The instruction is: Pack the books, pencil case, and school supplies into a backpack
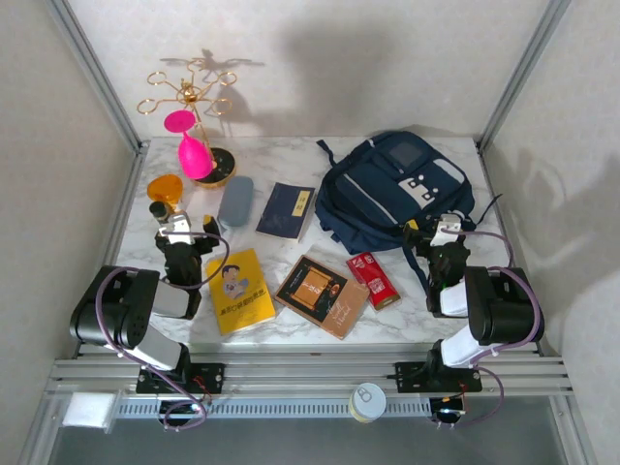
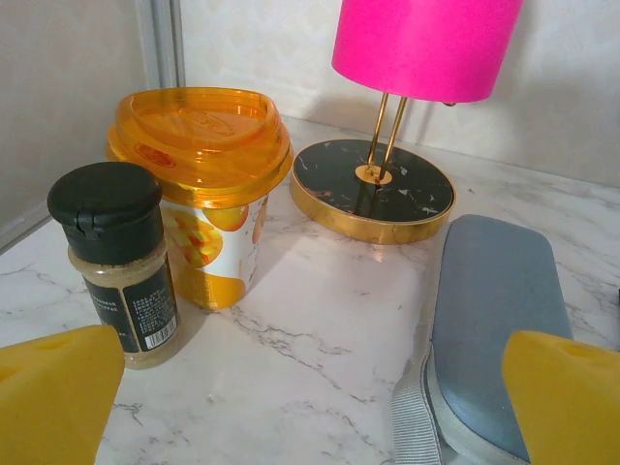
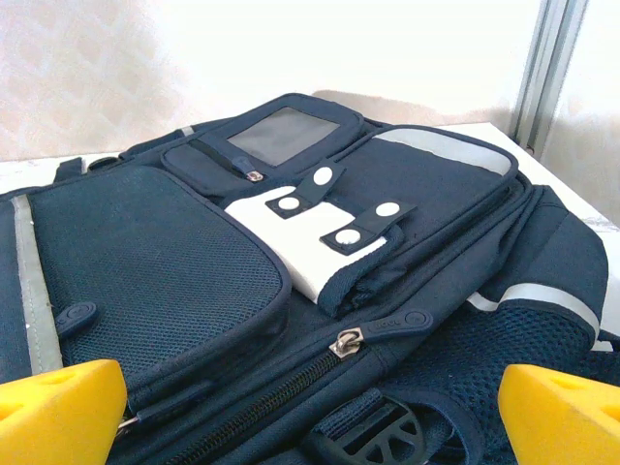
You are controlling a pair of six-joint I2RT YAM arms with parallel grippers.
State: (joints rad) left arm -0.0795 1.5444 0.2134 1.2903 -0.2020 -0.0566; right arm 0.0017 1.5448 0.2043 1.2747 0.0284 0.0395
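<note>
Soft navy fabric backpack (image 1: 397,194) upper right on veined marble surface (image 1: 291,160); rounded grey-blue pencil case (image 1: 235,201) upper left of centre; flat books (image 1: 240,290), slim red pack (image 1: 373,279) mid-frame. Left gripper (image 1: 184,217), right gripper (image 1: 442,223) spread wide, empty.

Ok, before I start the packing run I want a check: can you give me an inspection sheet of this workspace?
Surface: white marble table, no spills seen.
Job's things: backpack lying flat, visible zip closed; yellow book, navy book, brown book, pencil case and red pack lie outside it.
Clutter: orange-lidded cup, spice bottle, gold stand holding a pink glass; tin can by the front rail.
Tools: left tool and right tool open, empty.
Cables: purple cable looped at each arm.
Surroundings: pale walls, metal posts.
</note>
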